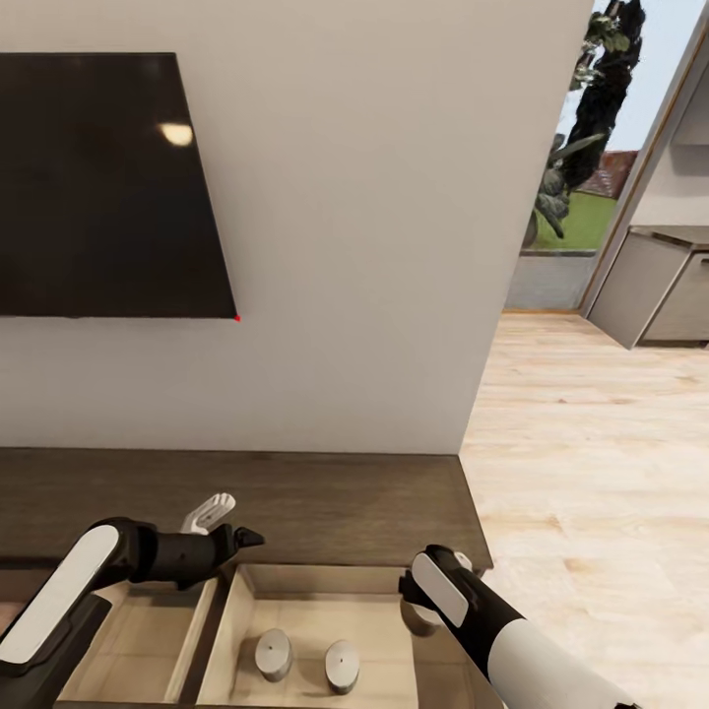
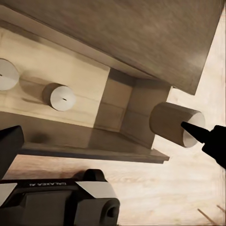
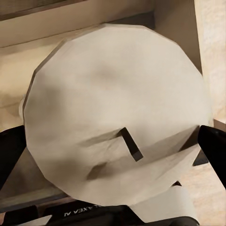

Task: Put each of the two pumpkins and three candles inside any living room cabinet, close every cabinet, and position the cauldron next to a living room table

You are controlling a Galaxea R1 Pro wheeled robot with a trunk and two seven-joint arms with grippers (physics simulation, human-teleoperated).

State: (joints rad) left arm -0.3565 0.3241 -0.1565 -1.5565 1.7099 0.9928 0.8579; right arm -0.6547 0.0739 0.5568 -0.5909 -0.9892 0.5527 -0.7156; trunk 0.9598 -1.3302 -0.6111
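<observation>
The long dark brown cabinet (image 1: 345, 497) stands against the wall with its pale interior open toward me. Two cream candles (image 1: 273, 653) (image 1: 342, 665) lie inside the right compartment and show again in the left wrist view (image 2: 60, 96) (image 2: 5, 74). My right gripper (image 1: 425, 609) is shut on a third candle (image 3: 117, 117) at the compartment's right wall. That candle (image 2: 172, 121) is tilted, its wick end toward the wrist camera. My left gripper (image 1: 228, 525) hangs open and empty over the cabinet's front edge. The pumpkins, cauldron and table are out of view.
A black television (image 1: 98, 187) hangs on the white wall above the cabinet. To the right of the cabinet's end lies pale wood floor (image 1: 591, 473). Grey kitchen units (image 1: 660, 286) and a window with a plant (image 1: 581, 128) sit far right. An empty compartment (image 1: 148, 630) lies left of the candles.
</observation>
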